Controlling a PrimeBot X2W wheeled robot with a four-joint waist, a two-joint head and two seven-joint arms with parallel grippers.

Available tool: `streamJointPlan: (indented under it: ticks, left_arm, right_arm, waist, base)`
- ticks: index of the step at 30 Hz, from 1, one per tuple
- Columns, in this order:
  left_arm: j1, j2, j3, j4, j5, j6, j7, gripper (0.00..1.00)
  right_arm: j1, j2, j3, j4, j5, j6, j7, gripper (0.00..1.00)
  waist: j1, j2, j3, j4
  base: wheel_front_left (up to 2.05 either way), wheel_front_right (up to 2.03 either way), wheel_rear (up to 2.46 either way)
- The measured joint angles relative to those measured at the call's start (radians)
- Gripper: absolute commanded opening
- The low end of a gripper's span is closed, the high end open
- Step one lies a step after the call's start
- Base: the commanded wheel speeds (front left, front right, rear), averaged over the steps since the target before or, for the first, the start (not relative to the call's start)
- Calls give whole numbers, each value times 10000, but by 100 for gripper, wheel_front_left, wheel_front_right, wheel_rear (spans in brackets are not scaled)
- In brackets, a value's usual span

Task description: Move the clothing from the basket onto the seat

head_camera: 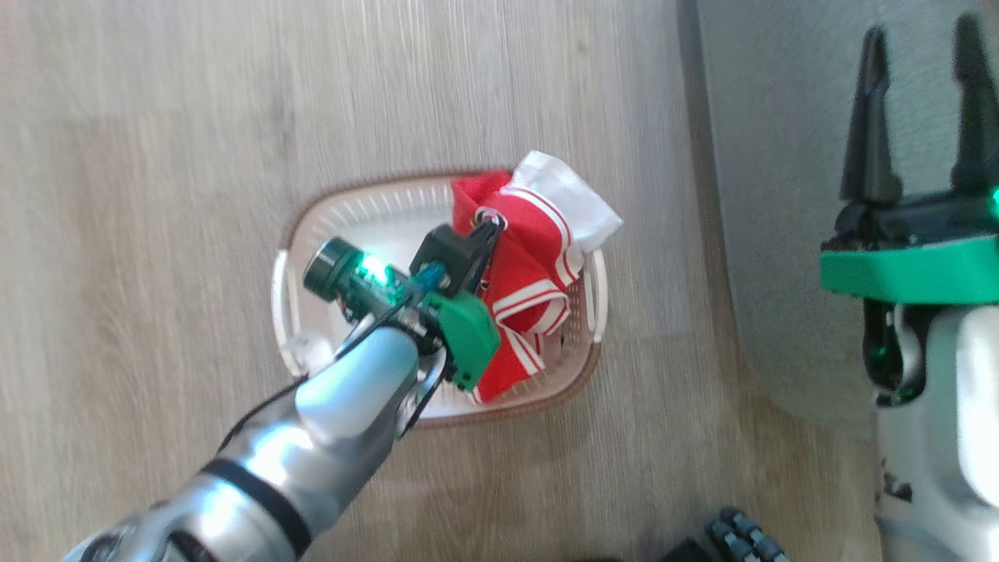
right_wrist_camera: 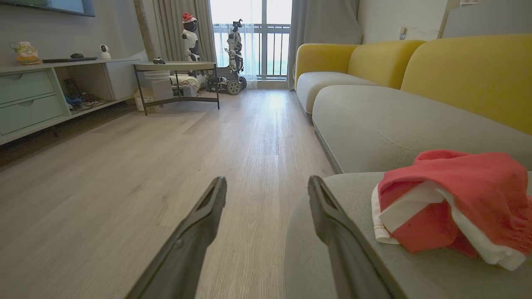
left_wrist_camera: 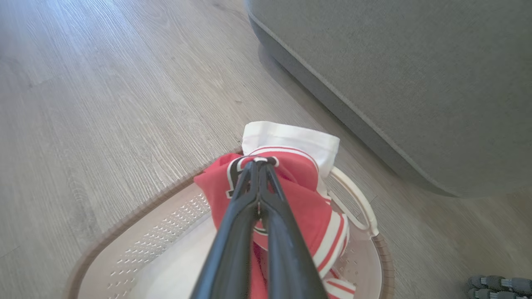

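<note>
1. The left hand, in the middle of the head view, has its two fingers pressed together on a fold of the red garment, pinching the black-and-white lettering near the top of the bunch.
2. That garment sits in the right part of the basket. Its white panel drapes over the upper right rim, and its lower folds trail down inside the basket.
3. The basket stands on the wooden floor, just beside the seat, which takes up the right side of the head view.
4. The right hand, at the far right of the head view, has its fingers spread apart and carries nothing.
5. In the right wrist view a second red garment lies on the seat at the lower right, so part of the job looks done.
6. The step in hand appears to be the pick-up from the basket: the grip is made, and the cloth seems only partly raised.
7. The next move likely calls for opening the left hand and letting go of the cloth over the basket. A snag on the basket handle could drag the light basket along.
</note>
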Motion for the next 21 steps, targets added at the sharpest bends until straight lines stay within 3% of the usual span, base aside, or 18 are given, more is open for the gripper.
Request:
streamJointPlan:
  ticks: [8, 16, 18, 20, 21]
  left_arm:
    - [1737, 761, 855, -1877, 334, 343, 0, 0]
    - [2940, 1124, 1058, -2836, 454, 527, 2, 0]
    - [3221, 1170, 1246, -3058, 441, 614, 0, 36]
    - [3522, 1200, 1482, -3317, 339, 633, 0, 44]
    - [3672, 1212, 1599, -3438, 253, 704, 0, 54]
  right_arm:
    - [903, 0, -44, 660, -42, 0, 0, 100]
    - [1496, 4, -21, 1081, -40, 0, 2, 100]
    - [1634, 4, 12, 1133, -38, 0, 2, 100]
    - [1760, 4, 69, 1198, -38, 0, 2, 100]
    - [1835, 4, 96, 1244, -38, 0, 2, 100]
  waist:
    - [0, 0, -1565, 93]
    - [0, 0, -2855, 119]
    - [0, 0, -3191, 118]
    - [0, 0, -3504, 115]
    - [0, 0, -3653, 114]
  base:
    - [0, 0, 0]
    - [0, 0, 0]
    - [0, 0, 0]
    - [0, 0, 0]
    - [0, 0, 0]
